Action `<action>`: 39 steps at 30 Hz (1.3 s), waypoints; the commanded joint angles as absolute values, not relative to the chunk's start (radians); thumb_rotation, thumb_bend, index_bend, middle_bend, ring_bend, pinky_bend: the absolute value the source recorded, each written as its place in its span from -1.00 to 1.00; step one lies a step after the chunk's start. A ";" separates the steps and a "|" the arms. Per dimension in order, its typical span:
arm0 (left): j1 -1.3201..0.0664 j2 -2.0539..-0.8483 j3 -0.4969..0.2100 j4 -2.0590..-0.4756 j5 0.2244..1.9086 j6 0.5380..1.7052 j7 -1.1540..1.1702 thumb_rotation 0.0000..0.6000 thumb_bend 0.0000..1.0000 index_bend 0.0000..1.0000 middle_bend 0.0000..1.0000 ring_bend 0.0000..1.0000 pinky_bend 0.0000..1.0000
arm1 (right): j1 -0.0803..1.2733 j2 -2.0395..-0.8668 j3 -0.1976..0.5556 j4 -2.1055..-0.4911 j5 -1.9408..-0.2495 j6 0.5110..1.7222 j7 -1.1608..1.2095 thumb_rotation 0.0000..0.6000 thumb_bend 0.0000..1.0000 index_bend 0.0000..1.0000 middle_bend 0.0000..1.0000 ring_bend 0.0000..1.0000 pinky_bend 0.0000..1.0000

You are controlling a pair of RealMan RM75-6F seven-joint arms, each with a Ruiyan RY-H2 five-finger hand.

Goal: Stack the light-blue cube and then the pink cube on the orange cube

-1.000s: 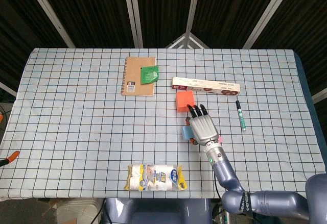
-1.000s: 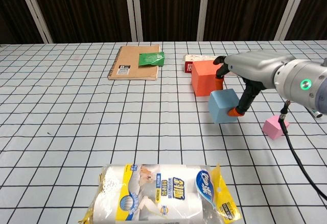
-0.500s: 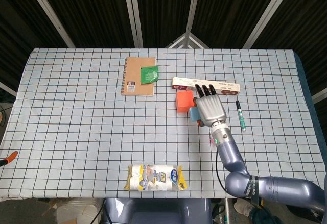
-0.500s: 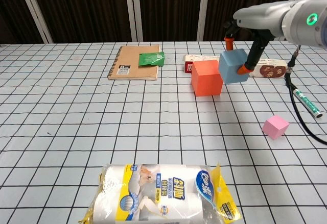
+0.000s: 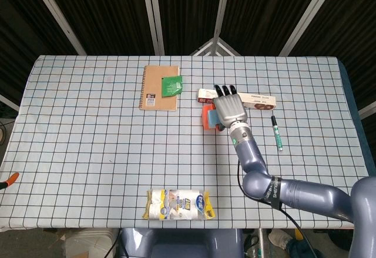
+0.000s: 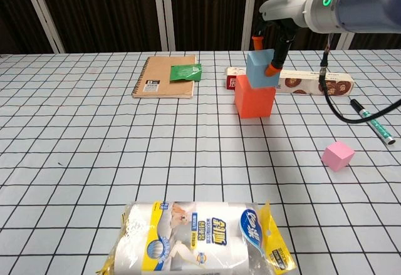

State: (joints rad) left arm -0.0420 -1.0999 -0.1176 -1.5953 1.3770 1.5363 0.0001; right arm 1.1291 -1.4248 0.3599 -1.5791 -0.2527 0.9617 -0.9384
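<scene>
My fingers point(image 6: 274, 68) are pinched on the light-blue cube point(image 6: 261, 68), thumb on the near side, its orange tip on the near-right face. My right hand point(image 5: 230, 110) sits over the stack spot in the head view, covering most of the cube from above.

Change: a second ago I had the cube low on the table, near the pink one; half a second ago it was in the air just right of the orange cube point(image 6: 254, 97). Now it is directly over the orange cube, bottom at or touching its top face, slightly tilted and offset to the right. Can't tell if weight is already on it.

Meaning: transport is done, I'm at placement. Next I'd square it up, settle and release; risk is the overhang tipping it off when I let go.

Pink cube point(image 6: 338, 155) sits untouched on the table point(image 6: 75, 150), well apart to the right-front, near the marker point(image 6: 371, 122). That's next.

Left hand barely in view.
</scene>
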 commanded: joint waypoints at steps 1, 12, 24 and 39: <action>-0.044 -1.100 -0.122 -1.593 1.368 1.530 -0.001 1.00 -0.77 -0.96 -1.00 -1.00 -1.00 | 1.163 -1.453 0.351 -1.529 -0.232 0.932 -0.939 1.00 -0.30 0.05 -1.00 -1.00 -1.00; -0.051 -1.104 -0.133 -1.592 1.338 1.514 0.011 1.00 -0.77 -0.96 -1.00 -1.00 -1.00 | 1.238 -1.498 0.329 -1.409 -0.192 0.865 -0.928 1.00 -0.30 0.05 -1.00 -1.00 -1.00; -0.051 -1.106 -0.143 -1.592 1.315 1.513 0.021 1.00 -0.77 -0.96 -1.00 -1.00 -1.00 | 1.281 -1.488 0.307 -1.358 -0.175 0.823 -0.897 1.00 -0.30 0.05 -1.00 -1.00 -1.00; -0.051 -1.112 -0.145 -1.598 1.309 1.514 0.042 1.00 -0.77 -0.96 -1.00 -1.00 -1.00 | 1.285 -1.477 0.258 -1.308 -0.155 0.773 -0.838 1.00 -0.30 0.05 -1.00 -1.00 -1.00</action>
State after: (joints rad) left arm -0.0514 -1.1117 -0.1446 -1.5979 1.3091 1.5140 0.0422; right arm 1.2842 -1.4763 0.2593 -1.3091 -0.1541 0.7739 -0.8390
